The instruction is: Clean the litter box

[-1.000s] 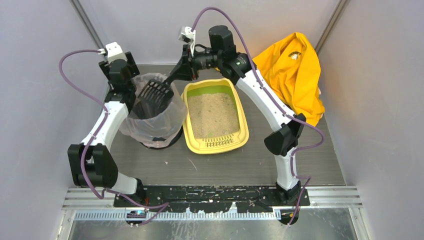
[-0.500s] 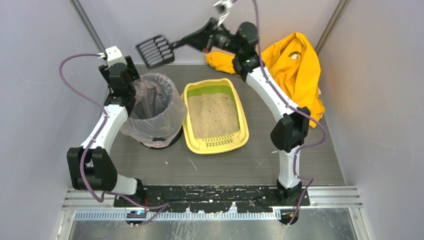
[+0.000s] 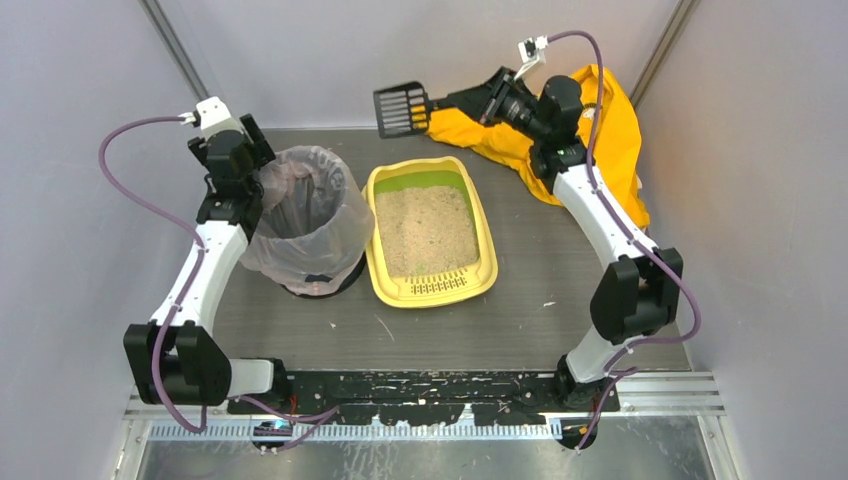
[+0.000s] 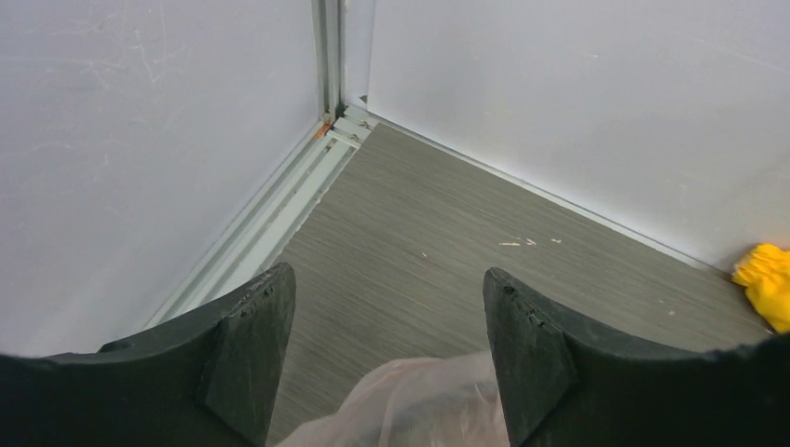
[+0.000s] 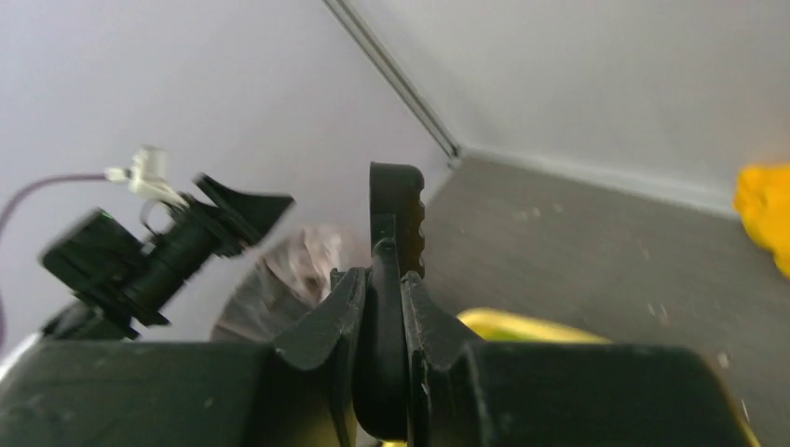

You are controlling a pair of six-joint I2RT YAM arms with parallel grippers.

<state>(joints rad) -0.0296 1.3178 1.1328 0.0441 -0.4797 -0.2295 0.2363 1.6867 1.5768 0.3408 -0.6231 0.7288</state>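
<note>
— Who has the scoop (image 3: 401, 109)?
— Me: my right end effector (image 3: 478, 100) is clamped on its handle, head raised beyond the litter box (image 3: 438, 287).
— And the box?
— On the worktop (image 3: 520, 300), below and nearer my bases, long axis running far-to-near. My right arm looks closer, I think. My left end effector (image 4: 387, 326) gapes empty over the bin (image 3: 305, 215).

Bag-lined bin (image 3: 300, 250) on left; yellow cloth (image 3: 620, 130) crumpled in far right corner.

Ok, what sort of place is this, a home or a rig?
Probably a lab test cell, not a home: plain white walls box in a grey tabletop, with a black base plate at its near edge. The litter box and lined bin look staged.
</note>
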